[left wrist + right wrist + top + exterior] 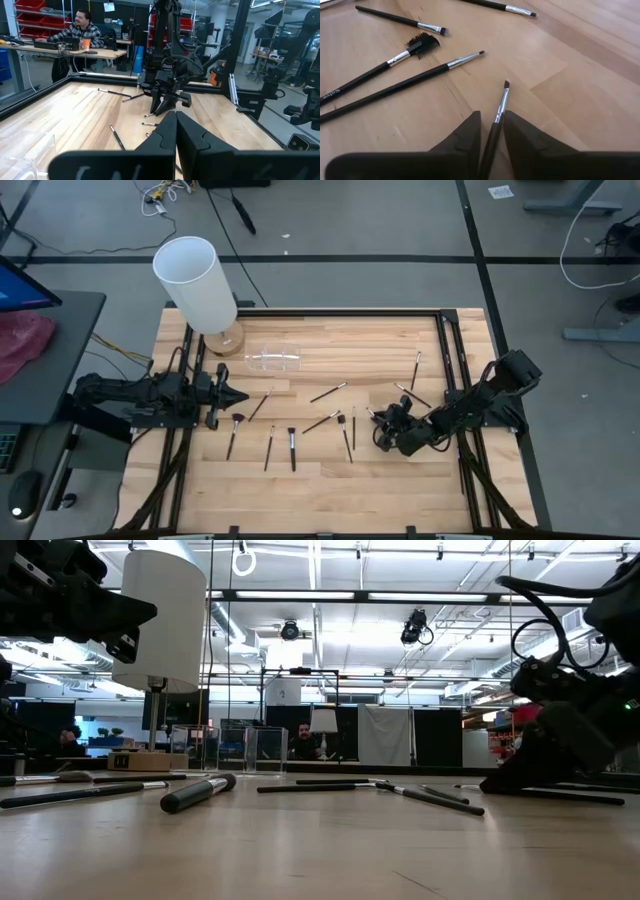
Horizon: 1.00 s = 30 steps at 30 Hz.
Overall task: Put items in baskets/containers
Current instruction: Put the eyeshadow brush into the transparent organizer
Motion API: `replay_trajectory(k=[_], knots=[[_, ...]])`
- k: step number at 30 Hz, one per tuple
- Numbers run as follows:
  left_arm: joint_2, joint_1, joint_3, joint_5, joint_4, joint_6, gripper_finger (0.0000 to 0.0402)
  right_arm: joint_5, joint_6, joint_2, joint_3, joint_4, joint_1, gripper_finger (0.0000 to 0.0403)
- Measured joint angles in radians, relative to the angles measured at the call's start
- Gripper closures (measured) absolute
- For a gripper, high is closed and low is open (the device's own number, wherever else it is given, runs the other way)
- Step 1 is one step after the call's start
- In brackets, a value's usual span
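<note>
A thin makeup brush point(497, 117) lies between the closing fingers of the right gripper point(491, 132) low on the table's right side, its long axis running forward out of the jaws, with the clear holder point(273, 360) well apart to the far left.

White cylinder point(196, 280) on wooden base point(225, 340)

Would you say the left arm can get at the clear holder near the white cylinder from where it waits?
Probably yes. The left gripper sits shut at the table's left side, and the clear holder lies just ahead beside the white cylinder. Only bare wood shows between them, though the cylinder's wooden base stands close by.
</note>
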<state>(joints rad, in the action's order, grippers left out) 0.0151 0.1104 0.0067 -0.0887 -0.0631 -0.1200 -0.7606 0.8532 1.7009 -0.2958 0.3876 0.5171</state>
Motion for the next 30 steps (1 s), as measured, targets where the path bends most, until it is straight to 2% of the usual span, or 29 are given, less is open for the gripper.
replay_trajectory(k=[5, 11, 16, 23, 30], knots=[[0.0, 0.0, 0.0, 0.0, 0.0, 0.0, 0.0399, 0.0, 0.003, 0.0, -0.001, -0.017, -0.002, 0.0337], [0.0, 0.0, 0.0, 0.0, 0.0, 0.0, 0.0399, -0.015, 0.005, 0.0, -0.004, -0.039, -0.002, 0.0391], [0.0, 0.0, 0.0, 0.0, 0.0, 0.0, 0.0399, -0.017, -0.003, 0.0, -0.04, -0.093, -0.003, 0.0392], [0.0, 0.0, 0.0, 0.0, 0.0, 0.0, 0.0399, -0.012, 0.004, 0.002, -0.155, -0.251, -0.029, 0.0395], [0.0, 0.0, 0.0, 0.0, 0.0, 0.0, 0.0399, -0.014, 0.011, 0.004, -0.172, -0.247, -0.047, 0.0396]])
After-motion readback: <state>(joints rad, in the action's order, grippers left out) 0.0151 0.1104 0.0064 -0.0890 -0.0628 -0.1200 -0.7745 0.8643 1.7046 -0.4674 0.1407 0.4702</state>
